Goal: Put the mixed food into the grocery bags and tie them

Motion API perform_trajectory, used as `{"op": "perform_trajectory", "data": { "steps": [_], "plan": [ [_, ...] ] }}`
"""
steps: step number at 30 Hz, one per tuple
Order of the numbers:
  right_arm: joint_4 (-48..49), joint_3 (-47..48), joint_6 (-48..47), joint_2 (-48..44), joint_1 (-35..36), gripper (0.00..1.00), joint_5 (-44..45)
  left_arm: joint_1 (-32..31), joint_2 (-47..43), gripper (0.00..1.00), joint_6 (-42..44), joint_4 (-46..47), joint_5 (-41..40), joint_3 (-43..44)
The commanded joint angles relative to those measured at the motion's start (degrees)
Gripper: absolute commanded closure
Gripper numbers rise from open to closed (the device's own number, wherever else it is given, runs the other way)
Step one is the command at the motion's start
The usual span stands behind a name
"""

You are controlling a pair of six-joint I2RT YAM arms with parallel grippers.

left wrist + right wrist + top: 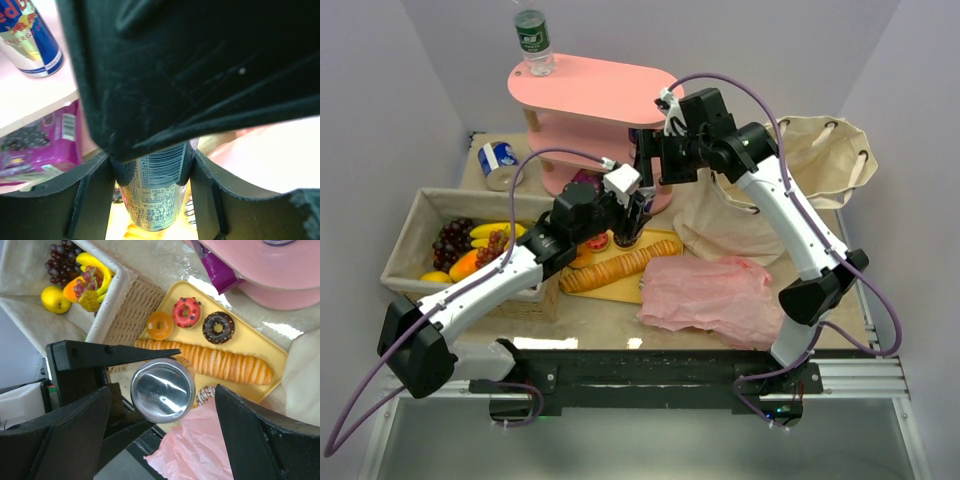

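— Well, what does the overhead camera give us?
— The left end effector (630,218) hangs over the yellow tray (658,240) in the middle of the bench (600,315). The right end effector (650,165) is close against it, beside the pink shelf (590,90). The pink plastic bag (710,295) lies flat near the front, right of the tray. The canvas bag (810,165) slumps open behind it. A water bottle (533,40) stands on the shelf's top deck, and the basket (405,255) of fruit sits at the left.
— And the left wrist camera?
— Its fingers (92,200) are clamped on a drink can (155,195), barcode towards the lens. A Red Bull can (30,40) shows at upper left, with a purple packet (40,145) lower down.
— The right wrist?
— It looks onto the bare silver end of that same can, which sits between the right fingers (75,435). They are spread wide and touch nothing. One left finger presses the can's side. Beneath are the tray's doughnuts (186,312) and bread (225,362), and a corner of the pink bag.
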Motion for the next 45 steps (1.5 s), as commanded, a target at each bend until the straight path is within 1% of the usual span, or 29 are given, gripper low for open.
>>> {"op": "perform_trajectory", "data": {
  "steps": [1, 5, 8, 13, 20, 25, 29, 31, 34, 39, 42, 44, 45],
  "plan": [
    [2.35, -2.54, 2.02, -0.57, 3.38, 0.12, -4.12, -2.75, -3.42, 0.85, -3.81, 15.09, 3.58, 0.50],
    [2.00, -2.37, 2.46, -0.92, 3.47, 0.12, -3.06, -2.58, -3.42, 0.85, -7.07, 15.35, 2.96, 0.84],
    [2.70, -4.04, 3.34, -2.50, 3.47, 0.12, -1.14, -2.23, -3.34, 0.85, -9.18, 15.00, 2.52, 1.46],
    [3.49, -5.88, 4.04, -4.43, 3.38, 0.12, 1.51, -1.26, -3.07, 0.86, -12.77, 14.12, 3.84, 2.25],
    [8.84, -9.49, 5.36, -7.25, 3.38, 0.13, 2.48, -0.47, -2.90, 0.86, -16.91, 15.18, 6.83, 2.87],
    [11.05, -13.00, 5.63, -9.79, 3.38, 0.15, 5.54, 1.02, -3.51, 0.86, -22.00, 16.76, 8.41, 3.04],
    [11.14, -14.15, 5.98, -11.02, 3.47, 0.20, 8.10, 2.43, -4.12, 0.86, -25.35, 17.46, 8.59, 2.60],
    [11.23, -14.50, 6.24, -11.64, 3.38, 0.21, 8.89, 3.48, -4.21, 0.86, -27.10, 17.29, 8.67, 2.78],
    [11.31, -15.20, 6.33, -12.43, 3.38, 0.21, 10.83, 4.01, -4.39, 0.86, -27.73, 17.37, 8.85, 2.60],
    [13.16, -16.17, 6.07, -12.08, 3.47, 0.21, 9.95, 3.93, -4.13, 0.86, -27.73, 20.18, 11.75, 1.90],
    [16.41, -18.53, 6.15, -12.87, 3.38, 0.22, 9.51, 3.93, -4.21, 0.86, -27.29, 21.77, 13.16, 1.64],
    [18.69, -19.59, 6.07, -13.40, 3.47, 0.28, 9.16, 3.93, -4.39, 0.86, -27.11, 22.56, 13.42, 1.28],
    [19.31, -20.64, 5.98, -13.49, 3.47, 0.29, 9.07, 4.10, -4.39, 0.86, -26.85, 22.91, 13.77, 1.28]
  ]
}}
